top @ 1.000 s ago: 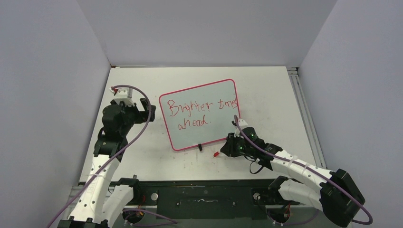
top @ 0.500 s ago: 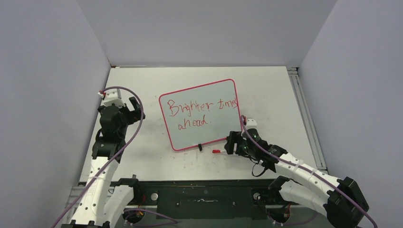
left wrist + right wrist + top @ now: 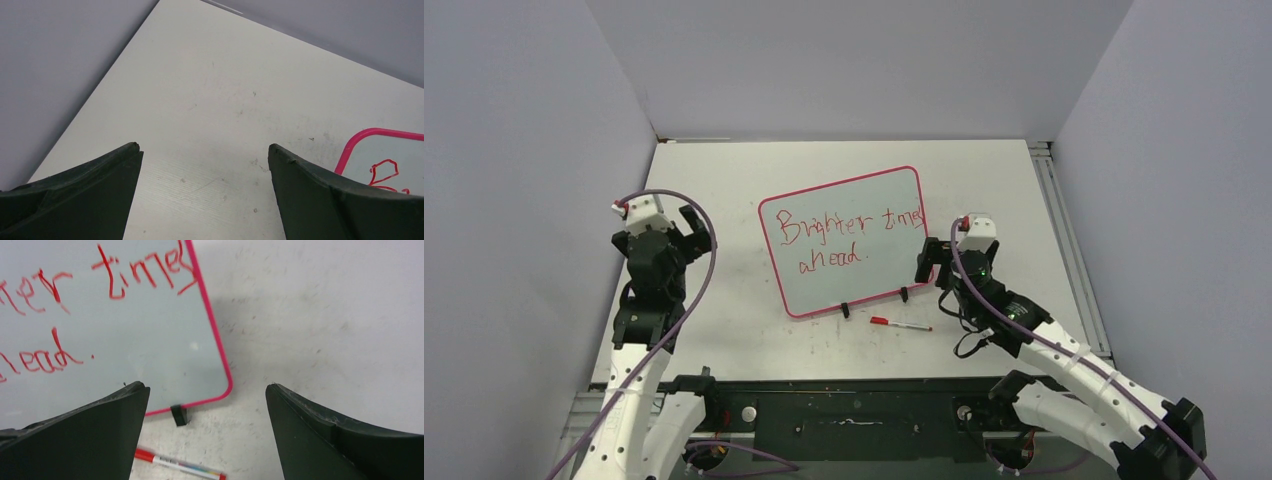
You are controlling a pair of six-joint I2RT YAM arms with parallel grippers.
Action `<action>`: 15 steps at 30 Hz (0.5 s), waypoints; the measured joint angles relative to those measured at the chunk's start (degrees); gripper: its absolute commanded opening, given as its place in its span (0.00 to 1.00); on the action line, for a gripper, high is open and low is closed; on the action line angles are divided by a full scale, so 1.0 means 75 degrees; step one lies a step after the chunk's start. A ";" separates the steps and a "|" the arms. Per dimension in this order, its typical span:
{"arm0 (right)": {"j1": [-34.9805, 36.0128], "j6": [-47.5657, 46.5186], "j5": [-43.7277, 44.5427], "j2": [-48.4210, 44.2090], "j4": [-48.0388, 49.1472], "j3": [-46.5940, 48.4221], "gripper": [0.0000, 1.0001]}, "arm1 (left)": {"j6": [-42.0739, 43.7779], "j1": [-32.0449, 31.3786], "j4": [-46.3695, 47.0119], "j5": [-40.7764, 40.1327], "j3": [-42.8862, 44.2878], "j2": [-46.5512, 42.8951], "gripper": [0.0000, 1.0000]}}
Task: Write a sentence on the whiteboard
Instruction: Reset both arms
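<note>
The whiteboard [image 3: 864, 272], pink-framed, lies at the table's middle and carries the sentence [image 3: 844, 232] "Brighter times ahead" in red over two lines. A red-capped marker [image 3: 900, 323] rests on the table just in front of the board's near edge, with nothing touching it. My right gripper [image 3: 936, 265] hovers open by the board's right near corner; its wrist view shows the board [image 3: 150, 350], the lettering [image 3: 115, 280] and the marker [image 3: 177, 465] below the open gripper [image 3: 207, 386]. My left gripper [image 3: 694, 230] is open and empty, left of the board, whose corner [image 3: 361, 137] shows beside the gripper [image 3: 204, 150].
Grey walls enclose the table on the left, back and right. A metal rail [image 3: 1064, 240] runs along the right edge. A small black foot [image 3: 179, 415] clips the board's near edge. Bare table [image 3: 714, 300] lies between the left arm and the board.
The right gripper opened, released the marker onto the table and pulled back up to the right. The left arm drew away to the left of the board.
</note>
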 measured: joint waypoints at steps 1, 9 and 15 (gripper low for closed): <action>0.0000 -0.0137 0.0195 -0.0125 0.0090 0.0003 0.90 | 0.0006 0.0000 -0.0023 -0.0090 0.0000 -0.0026 0.96; -0.0038 -0.2040 0.1134 -0.1268 0.2028 -0.0111 0.90 | 0.0117 -0.0006 -0.0058 -0.0420 0.0000 -0.0122 0.96; -0.0044 -0.2585 0.1250 -0.1265 0.2433 -0.0114 0.90 | 0.0137 -0.0009 -0.0087 -0.0420 0.0000 -0.0125 0.96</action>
